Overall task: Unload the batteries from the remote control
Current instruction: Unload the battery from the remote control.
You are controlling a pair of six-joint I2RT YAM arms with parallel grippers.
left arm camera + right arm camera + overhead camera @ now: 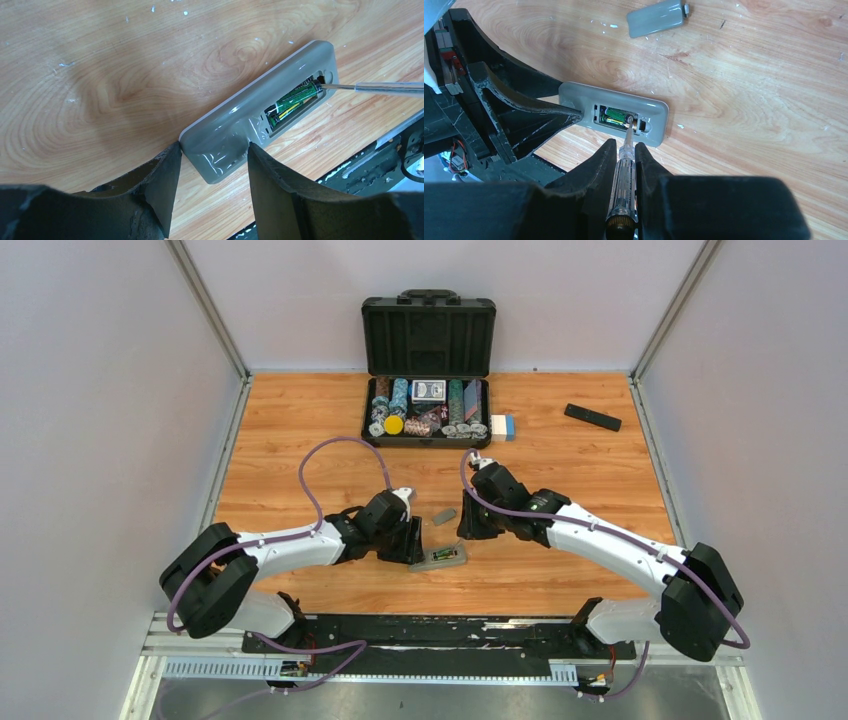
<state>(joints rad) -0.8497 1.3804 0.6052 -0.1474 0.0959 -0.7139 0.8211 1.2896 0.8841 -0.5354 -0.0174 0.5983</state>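
A grey remote (443, 557) lies back-up on the wooden table near its front edge, with the battery bay open. Green batteries (295, 96) lie inside the bay; they also show in the right wrist view (616, 115). My left gripper (211, 147) is shut on the remote's (235, 130) near end, one finger on each side. My right gripper (624, 145) is shut on a clear-handled screwdriver (626, 170). Its metal tip (385, 88) touches the end of a battery in the bay. The grey battery cover (656, 17) lies loose on the table beyond the remote (619, 97).
An open black case (428, 370) with poker chips and cards stands at the back centre, with a small white and blue box (503, 427) beside it. A black remote (592, 417) lies at the back right. The black rail (430, 630) runs along the front edge.
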